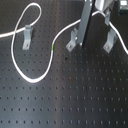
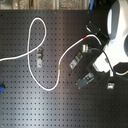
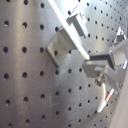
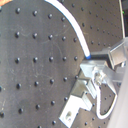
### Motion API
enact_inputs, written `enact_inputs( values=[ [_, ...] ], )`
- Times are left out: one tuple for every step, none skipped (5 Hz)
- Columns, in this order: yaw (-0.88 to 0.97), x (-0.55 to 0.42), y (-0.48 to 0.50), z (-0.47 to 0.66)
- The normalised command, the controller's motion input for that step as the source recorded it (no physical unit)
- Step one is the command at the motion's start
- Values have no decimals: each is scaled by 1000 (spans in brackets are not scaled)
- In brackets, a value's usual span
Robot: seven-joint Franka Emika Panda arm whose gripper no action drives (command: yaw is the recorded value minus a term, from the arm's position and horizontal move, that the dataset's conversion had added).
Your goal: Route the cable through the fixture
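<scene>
Gripper clenched on the cable, hovering by the right fixture. Cable loops across the black worktop, passing the left fixture; routing looks partway, middle and right fixtures remaining.

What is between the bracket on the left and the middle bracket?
In the first exterior view, between the left bracket and the middle bracket lies bare black board, crossed only by the white cable.
</scene>
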Motion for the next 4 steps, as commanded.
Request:
enact_inputs(
  values=[
    [77, -5, -4, -461],
    [149, -1, -1, -279],
    [0, -8, 4, 315],
    [60, -21, 120, 408]
  ],
)
